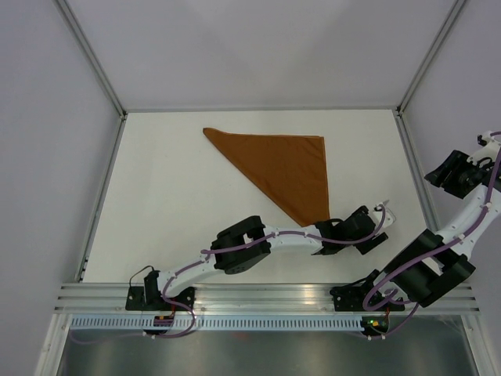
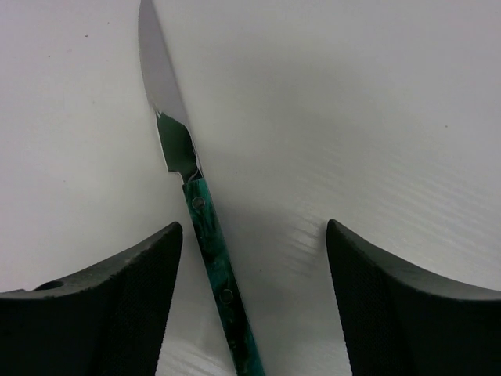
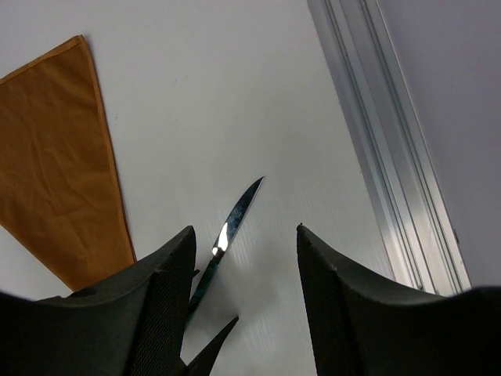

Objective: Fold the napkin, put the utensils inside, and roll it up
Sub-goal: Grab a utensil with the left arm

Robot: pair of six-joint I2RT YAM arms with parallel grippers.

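The rust-orange napkin [image 1: 286,168] lies folded into a triangle in the middle of the white table, one corner pointing toward the arms; it also shows in the right wrist view [image 3: 59,157]. The knife [image 2: 207,235], silver blade and teal-green handle, lies flat on the table to the right of that corner. My left gripper [image 1: 376,223] is open and low over it [image 2: 254,235], the handle between the fingers and nearer the left one. My right gripper [image 1: 442,168] is open and empty [image 3: 244,235], held above the table's right side, looking down at the knife [image 3: 231,219].
An aluminium rail [image 3: 391,157] runs along the table's right edge beside a white wall. White walls close off the left and far sides. The arms' mounting rail [image 1: 258,298] crosses the near edge. The left gripper's fingertip [image 3: 211,345] shows below the knife in the right wrist view.
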